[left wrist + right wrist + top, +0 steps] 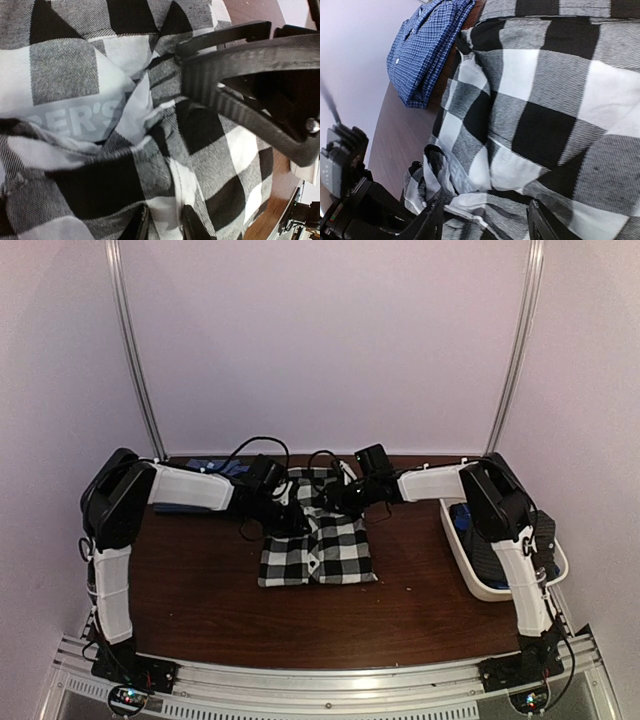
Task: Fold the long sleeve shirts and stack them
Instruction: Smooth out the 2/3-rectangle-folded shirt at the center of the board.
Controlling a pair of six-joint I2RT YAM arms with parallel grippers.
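Note:
The black-and-white checked shirt [318, 545] lies partly folded at the table's middle, its far end bunched up. It fills the left wrist view [100, 100] and the right wrist view [545, 100]. My left gripper [285, 510] is at the shirt's far left; its jaws stand close together, pinching a fold of checked cloth [167, 227]. My right gripper [345, 502] is at the far right of the shirt, its jaws wide apart with bunched cloth lying between them [485, 225]. The folded dark blue shirt [212, 468] lies at the back left, also in the right wrist view [425, 45].
The white oval basket [470, 575] stands at the table's right edge, with dark cloth [485, 550] inside, partly hidden by the right arm. Bare brown tabletop [200, 580] lies in front of and beside the checked shirt. The back wall is close behind the grippers.

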